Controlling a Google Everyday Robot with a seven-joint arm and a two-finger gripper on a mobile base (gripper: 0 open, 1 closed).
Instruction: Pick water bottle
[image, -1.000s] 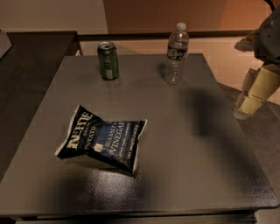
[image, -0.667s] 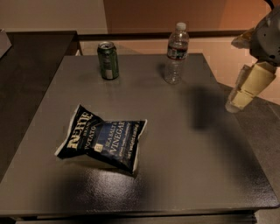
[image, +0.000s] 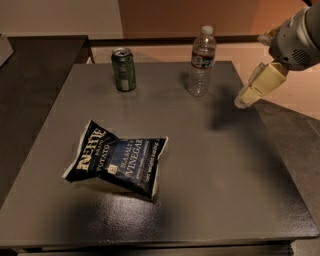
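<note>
nearest the front edge, towards the left corner, a dark blue chip bag (image: 117, 162) lies flat on the grey counter (image: 225, 165). further back, the gripper (image: 247, 96) hangs over the right edge, angled down and inwards; it is wide open, and it holds nothing. the water bottle (image: 202, 62) stands upright near the far edge, right of centre, to the left of the gripper and clear of it. a green can (image: 123, 69) stands left of the bottle, well apart from it. a darker counter (image: 35, 75) adjoins the left side, and an orange-brown wall (image: 190, 17) rises behind.
</note>
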